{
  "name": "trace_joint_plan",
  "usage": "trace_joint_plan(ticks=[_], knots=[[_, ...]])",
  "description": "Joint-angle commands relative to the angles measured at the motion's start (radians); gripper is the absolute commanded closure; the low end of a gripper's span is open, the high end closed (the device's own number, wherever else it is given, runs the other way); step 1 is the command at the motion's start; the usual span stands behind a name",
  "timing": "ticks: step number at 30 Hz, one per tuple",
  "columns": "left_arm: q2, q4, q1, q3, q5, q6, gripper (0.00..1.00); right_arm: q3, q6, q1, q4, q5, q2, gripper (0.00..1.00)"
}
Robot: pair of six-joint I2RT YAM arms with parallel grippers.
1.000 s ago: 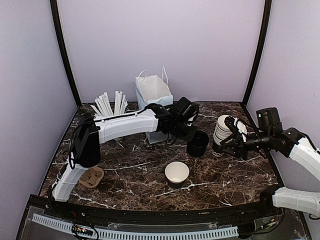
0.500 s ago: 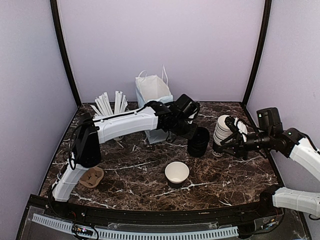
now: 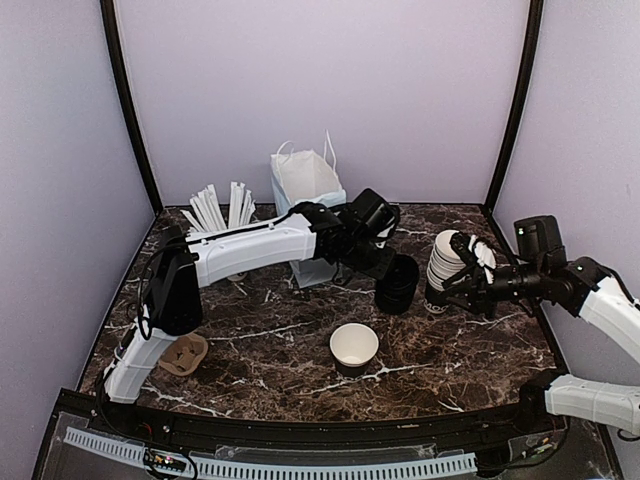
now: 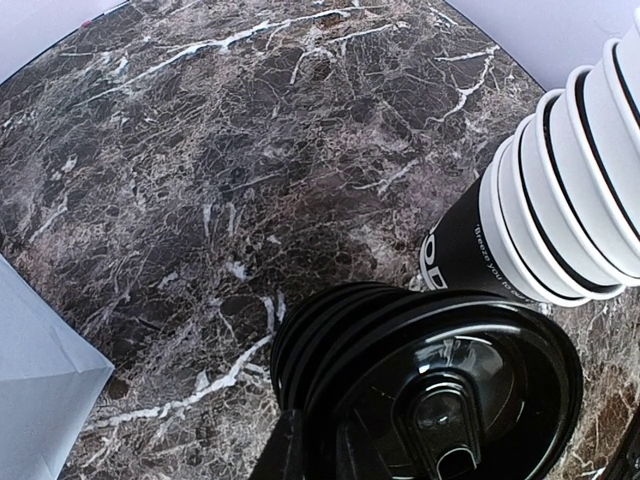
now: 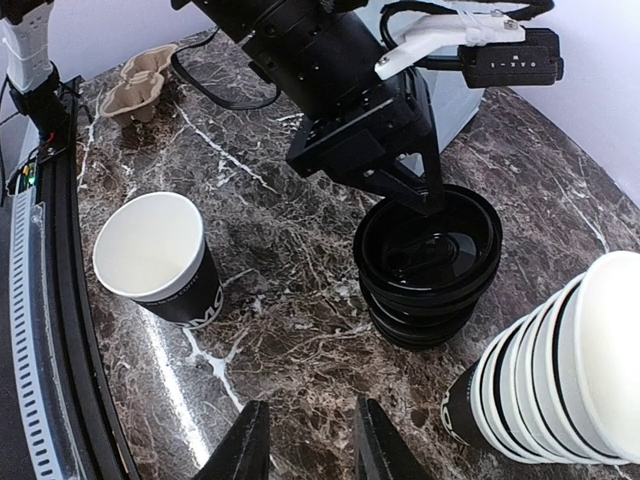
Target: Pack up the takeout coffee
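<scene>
Left gripper has closed on top lid, cup well apart

A café-staged robot test booth: lilac walls, marble table, black lids at the left gripper, paper bag behind.

Marble table: cup, lids, bag

A stack of black lids fills the lower middle of the dark marble desk. The top lid sits offset to the right, its sip hole showing. The left gripper pinches its left rim. A leaning stack of white-rimmed cups stands just beside the lids on the right, and a white bag corner shows lower left.
</scene>
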Motion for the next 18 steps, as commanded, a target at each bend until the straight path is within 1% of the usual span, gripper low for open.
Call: trace_joint_plan(ticks=[1, 8, 11, 18], knots=[[-0.078, 0.004, 0.019, -0.012, 0.029, 0.012, 0.89, 0.009, 0.008, 0.003, 0.051, 0.071, 0.006, 0.71], [-0.148, 0.139, 0.066, -0.147, 0.205, 0.022, 0.88, 0.065, 0.011, 0.048, 0.061, 0.168, 0.064, 0.72], [-0.167, 0.174, 0.074, -0.180, 0.247, 0.028, 0.87, 0.068, 0.010, 0.062, 0.073, 0.188, 0.078, 0.72], [-0.213, 0.236, 0.084, -0.269, 0.287, 0.032, 0.86, 0.061, 0.009, 0.071, 0.084, 0.185, 0.085, 0.71]])
